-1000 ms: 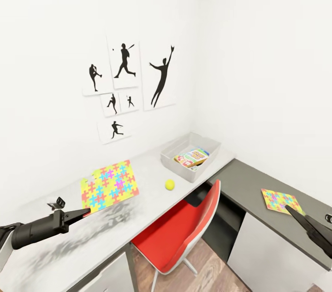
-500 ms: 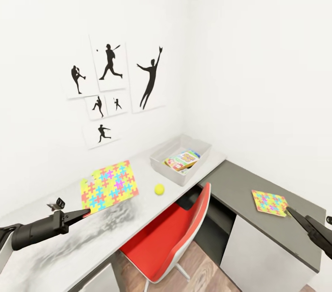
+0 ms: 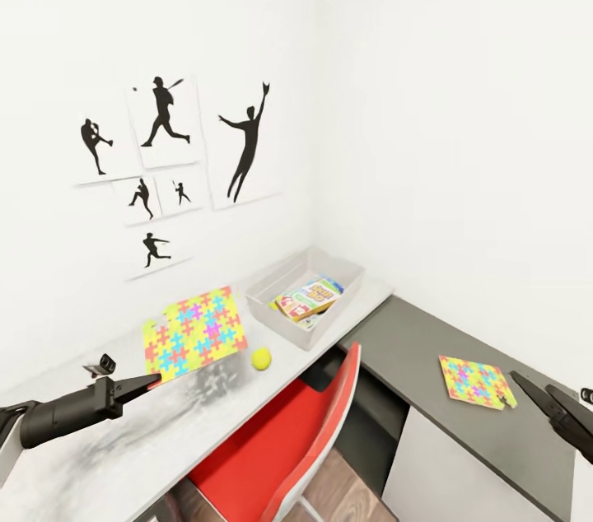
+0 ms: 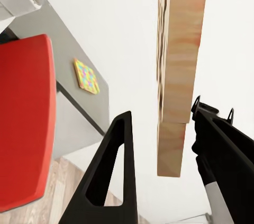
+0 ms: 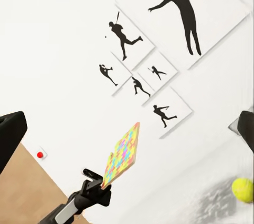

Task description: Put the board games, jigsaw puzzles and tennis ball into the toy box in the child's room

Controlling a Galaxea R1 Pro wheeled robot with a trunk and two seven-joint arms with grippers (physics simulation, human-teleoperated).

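My left gripper (image 3: 153, 379) is shut on the edge of a multicoloured jigsaw puzzle (image 3: 196, 330), held tilted just above the pale table (image 3: 206, 415). The right wrist view has the same puzzle (image 5: 122, 153) at a slant in the left gripper (image 5: 98, 186). A second jigsaw puzzle (image 3: 474, 381) lies flat on the table's dark grey lower section, just beyond my right gripper (image 3: 531, 384), which is open with its fingers (image 5: 9, 136) wide apart. The tennis ball (image 3: 261, 357) rests on the table near the grey toy box (image 3: 265, 288). Colourful board games (image 3: 306, 297) lie inside the box.
A red chair (image 3: 280, 444) is pushed under the table between the two arms. Black sports silhouettes (image 3: 245, 141) hang on the white wall behind the table. The toy box stands in the room's corner.
The whole view has swung right, so the wall pictures, box, ball and second puzzle have slid left in the picture. Both arms hold their places, with the puzzle still in my left gripper.
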